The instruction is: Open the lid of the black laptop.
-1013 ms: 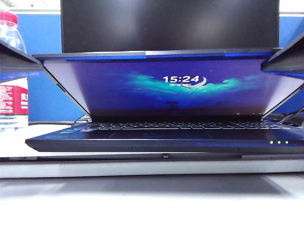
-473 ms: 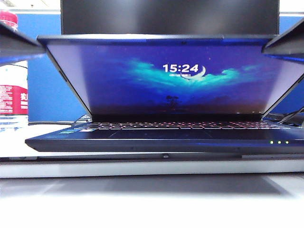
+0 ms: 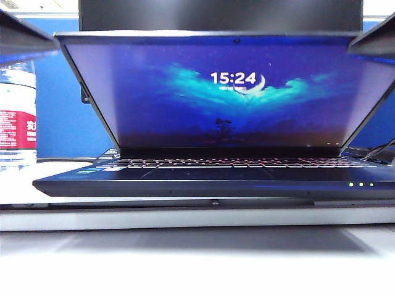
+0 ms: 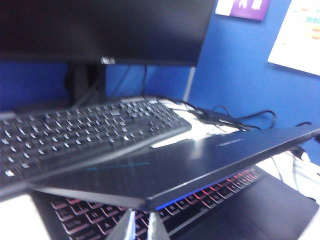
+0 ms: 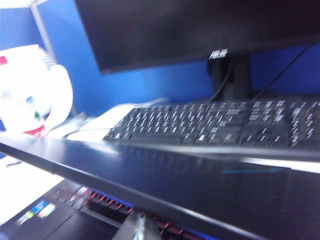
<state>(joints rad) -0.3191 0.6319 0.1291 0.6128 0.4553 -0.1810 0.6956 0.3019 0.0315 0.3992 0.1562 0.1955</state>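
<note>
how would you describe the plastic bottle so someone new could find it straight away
Start at the black laptop mid-table with its lid half raised. Look past its left corner, under the left gripper: the clear bottle with a red label, the only container there.

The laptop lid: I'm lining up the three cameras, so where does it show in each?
Exterior view: the lid fills the upper middle, lit screen facing the camera.
Left wrist view: its dark outer face slants across the lower middle.
Right wrist view: its outer face spans the lower half.
Shared landmark: the black laptop's backlit keyboard beneath it.
</note>
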